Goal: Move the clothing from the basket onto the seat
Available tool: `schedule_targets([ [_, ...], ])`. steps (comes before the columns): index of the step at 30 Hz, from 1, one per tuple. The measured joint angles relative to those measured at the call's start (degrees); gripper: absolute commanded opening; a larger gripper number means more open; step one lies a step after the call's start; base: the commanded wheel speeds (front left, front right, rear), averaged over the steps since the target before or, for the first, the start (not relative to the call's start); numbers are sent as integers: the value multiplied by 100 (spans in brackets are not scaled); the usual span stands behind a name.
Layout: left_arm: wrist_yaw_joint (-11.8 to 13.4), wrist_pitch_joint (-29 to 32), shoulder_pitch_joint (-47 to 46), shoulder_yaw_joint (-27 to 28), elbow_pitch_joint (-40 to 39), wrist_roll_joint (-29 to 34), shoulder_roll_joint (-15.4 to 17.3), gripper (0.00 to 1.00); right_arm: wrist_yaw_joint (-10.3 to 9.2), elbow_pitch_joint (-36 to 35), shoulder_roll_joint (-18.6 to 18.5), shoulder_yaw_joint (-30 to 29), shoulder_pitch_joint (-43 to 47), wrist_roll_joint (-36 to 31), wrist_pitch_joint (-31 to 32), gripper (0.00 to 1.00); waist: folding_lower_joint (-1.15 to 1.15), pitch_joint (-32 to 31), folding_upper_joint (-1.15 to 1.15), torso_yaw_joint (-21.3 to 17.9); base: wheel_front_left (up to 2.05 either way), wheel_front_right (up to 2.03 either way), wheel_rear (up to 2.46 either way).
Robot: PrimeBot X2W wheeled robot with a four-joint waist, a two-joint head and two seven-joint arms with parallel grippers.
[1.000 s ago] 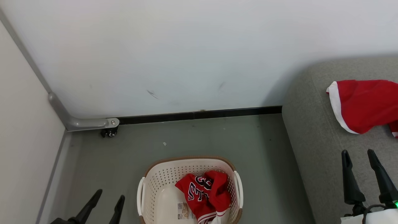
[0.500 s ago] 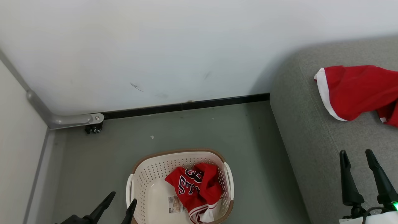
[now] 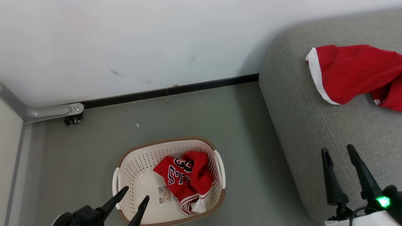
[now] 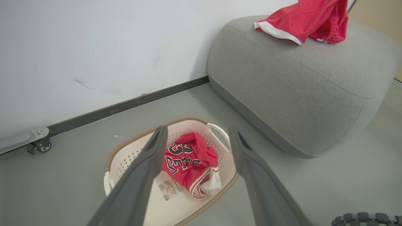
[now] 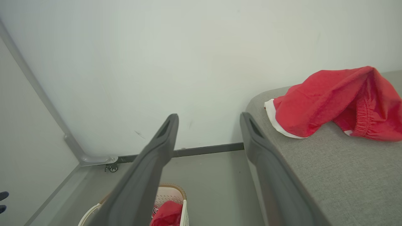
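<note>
The left end effector [image 3: 137, 192] hangs at the lower left of the head view, its two long dark fingers spread wide and empty, tips just over the near-left rim of the basket [image 3: 163, 141]. The right end effector [image 3: 337, 148], at the lower right, is likewise spread and empty above the edge of the seat [image 3: 301, 125].

The step in hand looks like fetching the jersey [image 3: 179, 175], bunched in the right half of the basket. It would be best to descend onto its raised crown, clear of the rim and the handle [image 3: 220, 166], and pinch a thick fold rather than one slack layer. The lift should be high enough for the trailing hem to clear the wall.

The jersey is limp red knit with outlined letters and striped white trim, partly covering a paper label [image 3: 164, 194]. The basket is rigid cream plastic — perforated and brown-rimmed — standing on a smooth grey floor [image 3: 188, 116]. The seat is coarse grey weave, rounded and seamed, and the plain red garment [image 3: 351, 72] already lies on it at the upper right.
</note>
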Motion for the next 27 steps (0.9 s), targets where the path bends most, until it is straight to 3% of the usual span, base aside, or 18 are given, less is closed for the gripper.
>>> schedule_targets([
  [27,0,216,-1289,-922,214,-454,486,100,0,-606,-38,1189,-1532,-46,-1,100,0,1343,0,-430,0,0,0],
])
